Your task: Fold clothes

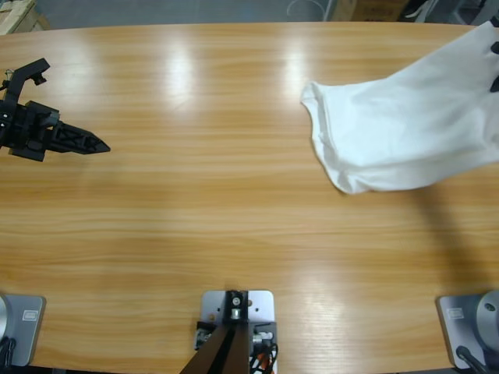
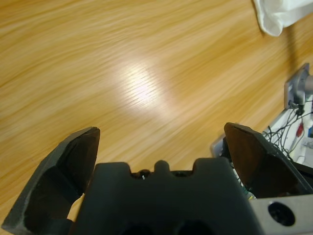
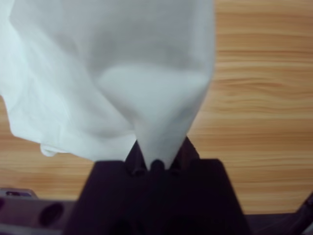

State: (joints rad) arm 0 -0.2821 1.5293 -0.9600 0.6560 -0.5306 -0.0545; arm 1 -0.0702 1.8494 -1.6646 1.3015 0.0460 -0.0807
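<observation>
One white T-shirt [image 1: 405,125] was the only garment in sight, and it hung bunched over the far right part of the wooden table [image 1: 234,218], its upper end running off the right edge of the high view and its lower, rounded end dangling toward the middle of the table. A faint shadow lay on the wood below and to the right of it. In the right wrist view the right claw [image 3: 157,159] had its jaws clamped together on a gathered fold of the T-shirt [image 3: 112,73], and the cloth fanned out from that pinch and covered most of the view. The left claw [image 1: 86,145] sat well apart from the garment at the far left side of the table, pointing right. In the left wrist view its two black jaws stood wide apart with only bare wood between them, and a corner of the T-shirt [image 2: 279,17] showed at the top right.
</observation>
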